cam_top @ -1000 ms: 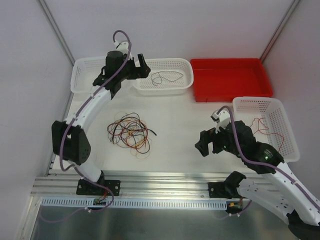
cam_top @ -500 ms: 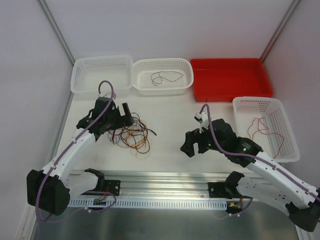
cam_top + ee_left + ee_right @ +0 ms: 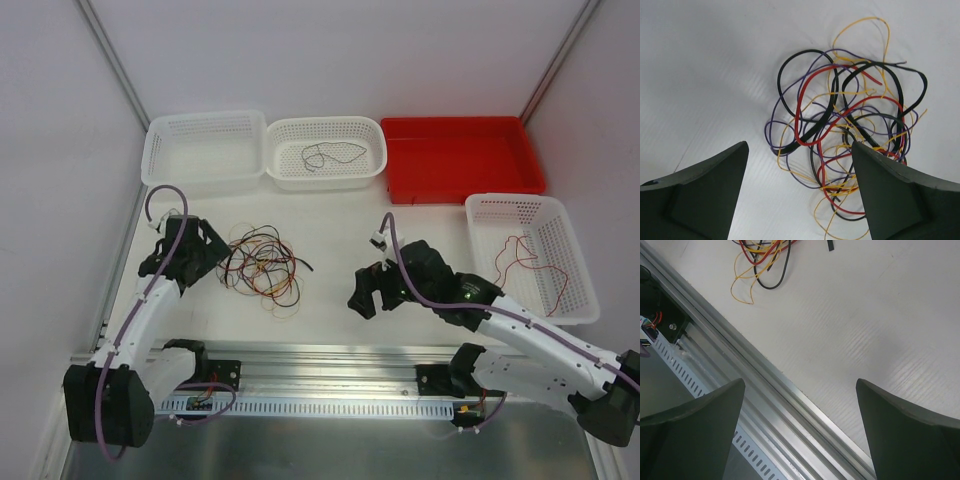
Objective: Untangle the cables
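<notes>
A tangle of black, red, yellow and purple cables (image 3: 262,268) lies on the white table left of centre; it takes up the middle and right of the left wrist view (image 3: 845,135). My left gripper (image 3: 205,257) is open and empty just left of the tangle, its jaws spread wide over the tangle's near edge (image 3: 800,170). My right gripper (image 3: 365,295) is open and empty to the right of the tangle, above the table's front edge (image 3: 800,405). The tangle's end shows at the top of the right wrist view (image 3: 760,260).
A white basket (image 3: 325,152) at the back holds a single black cable. An empty white basket (image 3: 203,150) stands left of it and a red tray (image 3: 462,158) right of it. A white basket (image 3: 535,255) at the right holds a red cable. An aluminium rail (image 3: 330,360) runs along the front.
My left arm has swung down from the back baskets to the table just left of the tangle. My right gripper has moved left toward the tangle.
</notes>
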Available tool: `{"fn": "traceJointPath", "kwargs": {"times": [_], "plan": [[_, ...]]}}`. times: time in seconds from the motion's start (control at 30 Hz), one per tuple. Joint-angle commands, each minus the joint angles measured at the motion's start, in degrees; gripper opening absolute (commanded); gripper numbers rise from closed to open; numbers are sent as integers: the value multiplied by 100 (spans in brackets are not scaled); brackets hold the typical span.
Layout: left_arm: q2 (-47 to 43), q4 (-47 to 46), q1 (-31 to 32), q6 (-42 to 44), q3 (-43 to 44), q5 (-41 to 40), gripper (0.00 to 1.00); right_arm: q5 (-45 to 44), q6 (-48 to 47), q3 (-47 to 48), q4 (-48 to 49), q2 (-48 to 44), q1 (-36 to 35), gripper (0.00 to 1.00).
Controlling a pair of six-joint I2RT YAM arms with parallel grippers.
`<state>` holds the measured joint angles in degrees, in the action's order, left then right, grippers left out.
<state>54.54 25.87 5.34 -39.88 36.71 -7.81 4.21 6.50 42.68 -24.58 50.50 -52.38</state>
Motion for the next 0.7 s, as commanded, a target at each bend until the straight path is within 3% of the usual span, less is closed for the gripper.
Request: {"fn": "traceJointPath", "kwargs": {"times": [0.0,0.3,0.57,0.67], "plan": [[336,-459,-366,-231,64,253,84,80,53,39,418,109,-88,98],[1374,-838,-438,-213,214,456,52,115,-26,144,550,487,-237,98],[1313,-926,-438,94,355,667,0,150,-35,311,778,890,-317,98],[1252,-917,-438,121,320,763,0,168,-9,399,954,1040,-343,98]]}}
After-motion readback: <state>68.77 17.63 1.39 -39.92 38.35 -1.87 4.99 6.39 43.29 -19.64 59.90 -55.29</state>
